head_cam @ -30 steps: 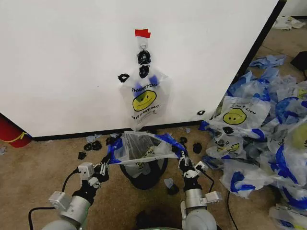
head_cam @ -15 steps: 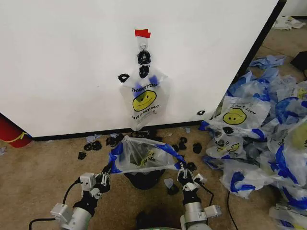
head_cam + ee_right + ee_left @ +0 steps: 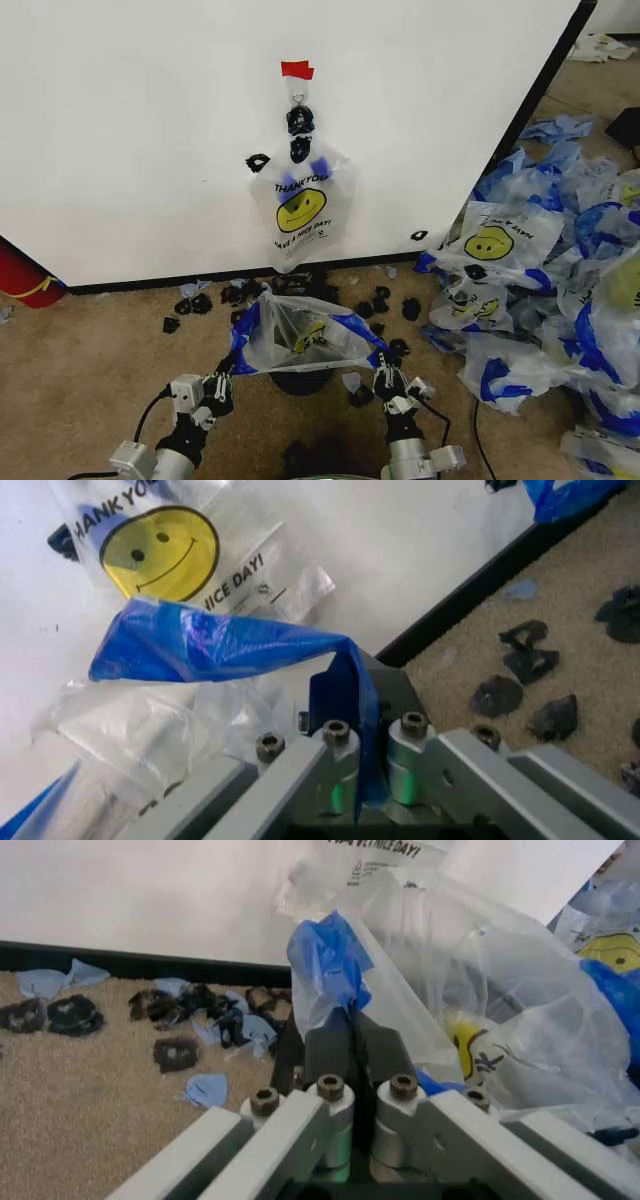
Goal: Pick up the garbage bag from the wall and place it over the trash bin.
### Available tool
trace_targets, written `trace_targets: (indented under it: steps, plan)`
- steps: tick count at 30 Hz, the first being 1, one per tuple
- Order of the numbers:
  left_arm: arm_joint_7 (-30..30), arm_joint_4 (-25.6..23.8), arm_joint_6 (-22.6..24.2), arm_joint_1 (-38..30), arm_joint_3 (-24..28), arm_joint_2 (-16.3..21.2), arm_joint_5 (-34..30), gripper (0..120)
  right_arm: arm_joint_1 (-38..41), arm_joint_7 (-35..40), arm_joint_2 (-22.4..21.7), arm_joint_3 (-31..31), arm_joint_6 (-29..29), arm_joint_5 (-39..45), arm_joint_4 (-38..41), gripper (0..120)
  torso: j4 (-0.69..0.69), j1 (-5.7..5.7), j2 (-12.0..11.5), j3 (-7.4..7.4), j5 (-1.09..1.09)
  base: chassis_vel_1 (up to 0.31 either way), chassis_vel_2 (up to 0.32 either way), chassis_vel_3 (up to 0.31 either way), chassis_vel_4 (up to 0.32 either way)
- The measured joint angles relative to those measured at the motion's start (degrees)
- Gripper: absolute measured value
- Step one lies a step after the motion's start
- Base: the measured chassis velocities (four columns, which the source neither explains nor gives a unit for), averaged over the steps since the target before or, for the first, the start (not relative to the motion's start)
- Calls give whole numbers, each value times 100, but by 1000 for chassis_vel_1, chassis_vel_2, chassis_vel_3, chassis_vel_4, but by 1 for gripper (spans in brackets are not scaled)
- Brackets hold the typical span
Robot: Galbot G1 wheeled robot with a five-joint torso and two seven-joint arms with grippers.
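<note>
the garbage bag [image 3: 298, 343] hangs stretched open in the lower centre of the head view, held just above the trash bin [image 3: 300, 379], whose black body shows beneath the plastic. the left end effector [image 3: 224, 372], at the lower left of the bag, is clamped tight on one blue handle [image 3: 330, 960]; in the left wrist view its fingers [image 3: 352, 1042] are pressed together with the blue plastic pinched between them. the right end effector [image 3: 383, 366], at the lower right of the bag, is likewise closed on the other blue handle [image 3: 225, 651], the strip running down between its closed fingers [image 3: 345, 694] in the right wrist view. behind, the wall [image 3: 150, 130] fills the upper frame, its red tape strip [image 3: 297, 69] above a small hook [image 3: 298, 97] where another smiley-face bag [image 3: 301, 210] hangs. black scraps [image 3: 200, 303] and bits of blue plastic litter the carpet [image 3: 80, 350] along the base of the wall. a heap of identical bags [image 3: 540, 290] lies at the right of the frame.
</note>
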Motion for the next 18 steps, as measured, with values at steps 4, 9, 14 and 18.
trace_targets:
  steps: [4,9,14,18]
  plan:
    - [-9,-26,49,49,-11,-29,32,0,-59,-24,-37,-48,43,-75,-43,0,0,0,0,0,0,0,0,0,0]
    - [-10,-28,63,86,1,-45,58,0,-146,-59,-90,-102,103,-143,-97,0,0,0,0,0,-1,0,0,0,0]
    - [-12,-63,67,160,-20,-24,67,0,-189,-87,-149,-122,153,-186,-128,0,0,0,0,0,-3,0,0,0,0]
    - [-14,-85,82,229,-61,34,68,0,-179,-95,-230,-120,161,-192,-158,0,0,0,0,0,-1,0,0,0,0]
